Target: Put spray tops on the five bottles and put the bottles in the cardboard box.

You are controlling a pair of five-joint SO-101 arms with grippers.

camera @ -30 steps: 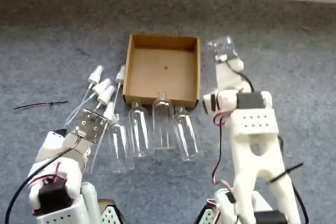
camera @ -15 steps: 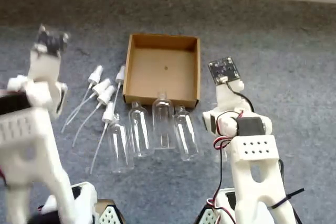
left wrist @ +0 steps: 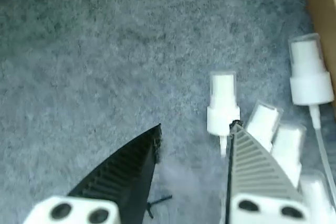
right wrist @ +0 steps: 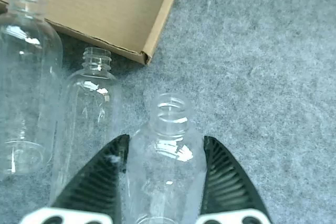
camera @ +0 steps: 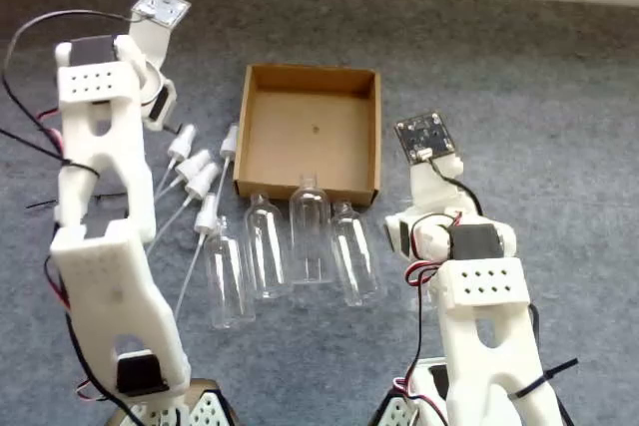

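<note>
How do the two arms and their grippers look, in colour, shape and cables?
The left arm and right arm are blocky white plastic with black motors, rows of small holes and loose red and black wires. The left gripper has one black and one grey ribbed, pointed finger; the right gripper has two black ones.

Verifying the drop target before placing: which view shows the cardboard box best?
High view: the whole cardboard box from above, open, nothing inside. The right wrist view catches one corner of it beside the clear bottles; the left wrist view, a sliver of its wall.
</note>
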